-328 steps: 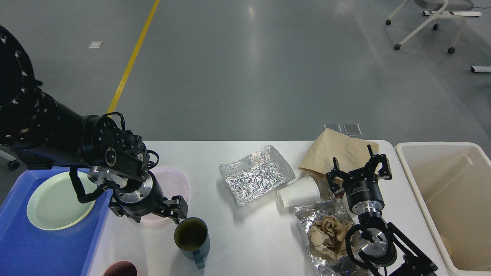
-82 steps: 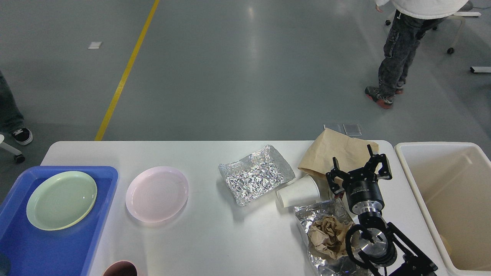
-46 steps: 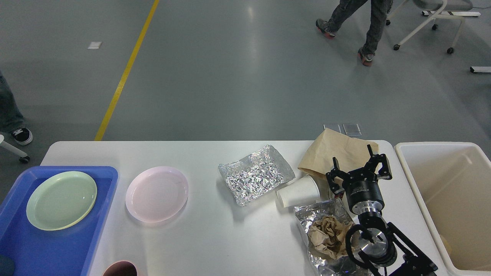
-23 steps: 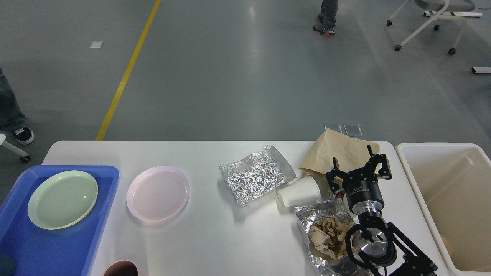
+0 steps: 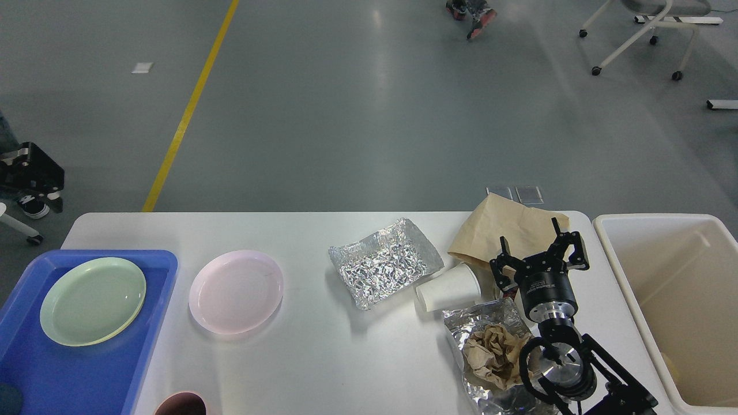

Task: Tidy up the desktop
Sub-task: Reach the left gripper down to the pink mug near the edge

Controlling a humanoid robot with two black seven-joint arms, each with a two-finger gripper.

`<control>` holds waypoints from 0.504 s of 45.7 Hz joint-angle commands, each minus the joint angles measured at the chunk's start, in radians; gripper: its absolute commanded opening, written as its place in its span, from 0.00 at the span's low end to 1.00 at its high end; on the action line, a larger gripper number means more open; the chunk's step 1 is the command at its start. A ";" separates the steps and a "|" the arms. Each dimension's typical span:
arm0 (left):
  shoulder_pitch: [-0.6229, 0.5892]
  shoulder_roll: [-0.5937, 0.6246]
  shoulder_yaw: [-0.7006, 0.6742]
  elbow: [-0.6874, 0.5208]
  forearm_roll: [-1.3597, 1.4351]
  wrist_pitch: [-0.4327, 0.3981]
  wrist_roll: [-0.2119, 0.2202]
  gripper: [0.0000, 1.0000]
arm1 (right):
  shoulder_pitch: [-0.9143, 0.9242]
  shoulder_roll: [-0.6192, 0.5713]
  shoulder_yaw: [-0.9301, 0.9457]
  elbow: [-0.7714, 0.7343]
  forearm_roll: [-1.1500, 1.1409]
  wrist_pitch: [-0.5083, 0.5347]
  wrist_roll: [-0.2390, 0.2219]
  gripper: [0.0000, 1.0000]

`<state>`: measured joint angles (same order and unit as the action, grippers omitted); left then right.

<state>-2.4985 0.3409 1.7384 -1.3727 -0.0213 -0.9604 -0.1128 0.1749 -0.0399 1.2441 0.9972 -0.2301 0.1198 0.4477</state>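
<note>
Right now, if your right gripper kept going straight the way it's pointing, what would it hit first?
Probably the brown paper bag: my right gripper is open, pointing toward the table's far edge, with the bag directly beyond its fingertips. Height is unclear from this view, so it might pass above it.

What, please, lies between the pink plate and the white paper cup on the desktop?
In the head view, the open foil tray lies between the pink plate and the tipped paper cup.

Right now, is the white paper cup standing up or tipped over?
Tipped over. The paper cup lies on its side on the desktop, open end away from the foil tray, beside the brown paper bag.
</note>
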 commanded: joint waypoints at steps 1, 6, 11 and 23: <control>-0.170 -0.117 0.010 -0.140 -0.083 0.000 -0.001 0.95 | 0.000 0.000 0.000 0.000 -0.001 0.000 0.000 1.00; -0.259 -0.186 0.001 -0.226 -0.146 0.000 -0.001 0.94 | 0.000 0.000 0.000 0.000 0.000 0.000 0.000 1.00; -0.324 -0.232 -0.017 -0.287 -0.204 0.000 -0.001 0.94 | 0.000 0.000 0.000 0.000 -0.002 0.000 0.000 1.00; -0.381 -0.238 -0.054 -0.329 -0.258 0.000 -0.002 0.94 | 0.000 0.000 0.000 0.000 0.000 0.000 -0.001 1.00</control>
<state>-2.8800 0.1024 1.6869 -1.6982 -0.2668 -0.9598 -0.1134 0.1749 -0.0399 1.2441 0.9972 -0.2306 0.1197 0.4477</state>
